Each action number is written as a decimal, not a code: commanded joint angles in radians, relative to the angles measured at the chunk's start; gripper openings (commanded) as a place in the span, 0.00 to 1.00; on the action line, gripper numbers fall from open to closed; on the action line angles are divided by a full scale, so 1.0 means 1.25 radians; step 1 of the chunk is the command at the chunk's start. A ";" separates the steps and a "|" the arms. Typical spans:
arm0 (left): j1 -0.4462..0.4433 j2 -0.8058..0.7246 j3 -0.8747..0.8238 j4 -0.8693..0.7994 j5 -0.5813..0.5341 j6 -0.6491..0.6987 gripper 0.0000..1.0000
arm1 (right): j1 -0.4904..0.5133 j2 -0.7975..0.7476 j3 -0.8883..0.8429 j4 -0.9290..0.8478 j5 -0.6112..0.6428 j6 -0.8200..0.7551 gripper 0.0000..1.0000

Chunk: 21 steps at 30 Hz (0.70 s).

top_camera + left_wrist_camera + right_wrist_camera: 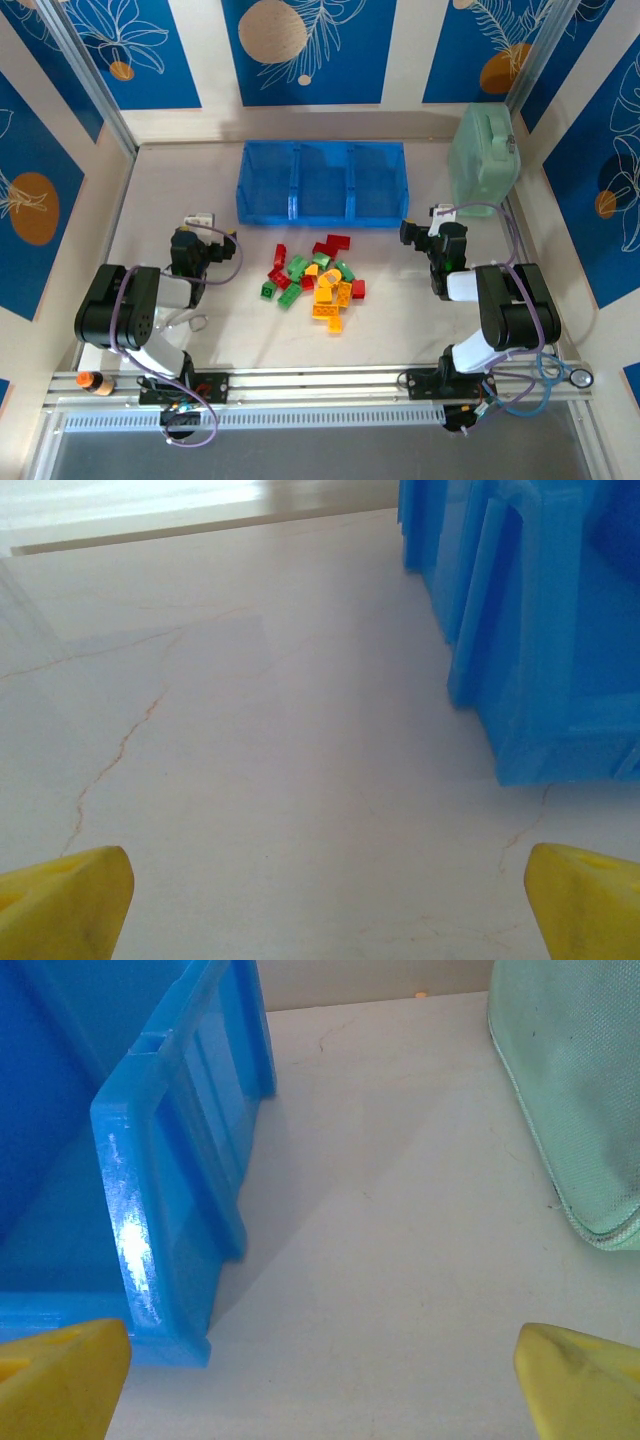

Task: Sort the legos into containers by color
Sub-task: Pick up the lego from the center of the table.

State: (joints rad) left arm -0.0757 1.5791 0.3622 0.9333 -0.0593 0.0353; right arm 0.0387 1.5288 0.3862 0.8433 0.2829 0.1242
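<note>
The legos [315, 278] were heaped mid-bench, with red, green and orange mixed and touching. None was seen in a compartment. The left end effector [320, 905] was held spread and empty left of the heap, and the right end effector [320, 1385] was spread and empty to its right. The blue tray [320, 216] was set just beyond the heap, the mint case [483, 160] far right. Risks judged: two colours could be pinched together, neighbours scattered, or a tray corner clipped.

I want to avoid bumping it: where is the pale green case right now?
Top view: the green case stands at the far right, just right of the blue tray.
</note>
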 commanded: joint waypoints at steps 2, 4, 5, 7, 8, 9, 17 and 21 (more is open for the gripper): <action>0.008 -0.013 0.012 -0.003 0.014 0.011 1.00 | -0.004 -0.004 0.006 0.008 -0.009 0.006 0.99; 0.008 -0.013 0.012 -0.003 0.014 0.011 1.00 | -0.004 -0.004 0.006 0.009 -0.010 0.006 0.99; 0.008 -0.013 0.012 -0.002 0.014 0.011 1.00 | -0.004 -0.004 0.006 0.008 -0.009 0.006 0.99; 0.008 -0.013 0.012 -0.002 0.014 0.011 1.00 | -0.005 -0.004 0.006 0.009 -0.010 0.006 0.99; 0.008 -0.013 0.012 -0.003 0.014 0.011 1.00 | -0.004 -0.004 0.006 0.009 -0.010 0.006 0.99; 0.008 -0.013 0.012 -0.003 0.014 0.011 1.00 | -0.004 -0.004 0.006 0.009 -0.009 0.006 0.99; 0.008 -0.012 0.016 -0.011 0.012 0.011 1.00 | 0.004 -0.009 0.004 0.015 0.008 0.004 0.99; -0.018 -0.093 0.029 -0.096 -0.113 0.004 1.00 | 0.076 -0.171 0.027 -0.146 0.071 -0.060 0.99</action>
State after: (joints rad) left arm -0.0818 1.5539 0.3641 0.8940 -0.1108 0.0345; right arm 0.0734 1.4731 0.3870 0.7788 0.3145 0.1089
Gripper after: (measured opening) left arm 0.998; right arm 0.990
